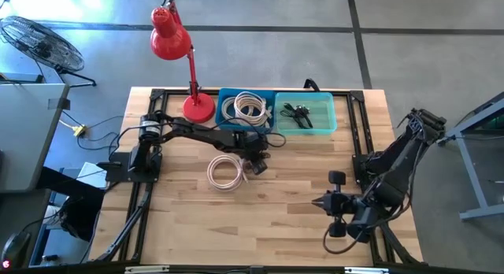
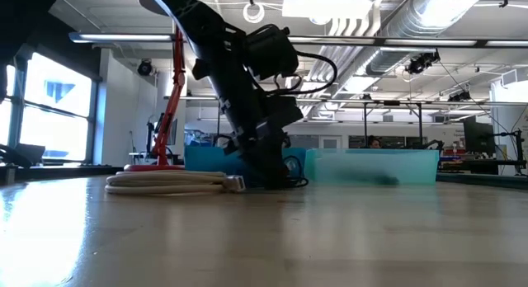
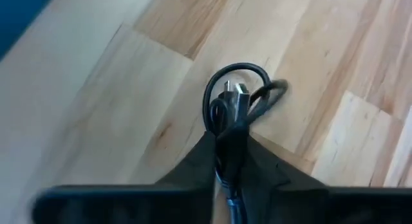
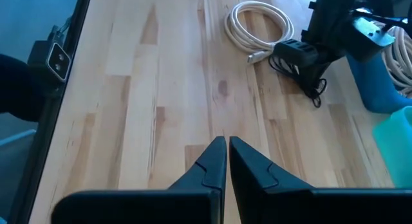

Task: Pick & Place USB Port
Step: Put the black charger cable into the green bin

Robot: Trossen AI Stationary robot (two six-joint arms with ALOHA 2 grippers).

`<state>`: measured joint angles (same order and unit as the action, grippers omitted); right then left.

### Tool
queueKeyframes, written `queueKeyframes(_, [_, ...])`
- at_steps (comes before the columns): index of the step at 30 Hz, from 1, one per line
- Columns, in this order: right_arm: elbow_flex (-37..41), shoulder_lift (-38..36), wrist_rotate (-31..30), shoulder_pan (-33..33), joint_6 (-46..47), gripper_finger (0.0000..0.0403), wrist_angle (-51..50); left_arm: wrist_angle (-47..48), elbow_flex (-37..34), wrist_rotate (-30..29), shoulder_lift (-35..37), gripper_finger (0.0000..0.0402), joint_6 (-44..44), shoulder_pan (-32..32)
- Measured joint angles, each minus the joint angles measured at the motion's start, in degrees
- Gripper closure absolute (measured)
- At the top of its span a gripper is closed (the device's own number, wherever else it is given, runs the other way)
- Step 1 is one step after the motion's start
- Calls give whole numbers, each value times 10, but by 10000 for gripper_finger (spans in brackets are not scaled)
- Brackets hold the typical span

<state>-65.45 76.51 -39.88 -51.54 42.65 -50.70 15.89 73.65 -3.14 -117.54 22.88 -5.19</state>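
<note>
A black USB cable (image 3: 239, 95), bundled in loops with a silver plug (image 3: 232, 90), sits in my left gripper (image 3: 230, 143), which is shut on it over the table's middle, right of a white coiled cable (image 1: 227, 172) lying flat on the wood. The low view shows the left gripper (image 2: 271, 173) down at table height with black loops (image 2: 294, 182) beside it. My right gripper (image 4: 227, 149) is shut on nothing and waits near the table's right near corner (image 1: 319, 201). My left gripper pinches the black cable's bundled loops (image 3: 226, 124) between its two fingers, just behind the plug. The fingers come from above, slanting down. The loops and plug stick out past the fingertips. The lowest loops (image 4: 315, 89) lie at or just above the wood; I cannot tell which.
A blue bin (image 1: 268, 101) holding white cables and a teal bin (image 1: 331, 109) holding a black cable stand along the far edge. A red desk lamp (image 1: 198, 107) stands left of the bins. Bare wood (image 1: 276, 219) lies between the white coil and the right arm.
</note>
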Motion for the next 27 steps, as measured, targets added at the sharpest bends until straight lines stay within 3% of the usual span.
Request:
queueKeyframes(1, [0, 0, -2, -1, 0, 392, 1, 0, 0, 0, 0, 372, -9, 0])
queueKeyframes(10, [0, 0, -21, -24, 9, 392, 10, 22, 76, 14, 6, 373, -117, 34])
queueKeyframes(13, [0, 0, -26, -34, 24, 392, 13, 25, 125, 10, 44, 373, -153, 53])
queueKeyframes(22, [-1, 0, -69, -63, 39, 392, 39, 48, 245, -94, 159, 373, -285, 122])
queueKeyframes(27, [-1, 0, -102, -67, 28, 392, 59, 90, 255, -163, 216, 373, -345, 173])
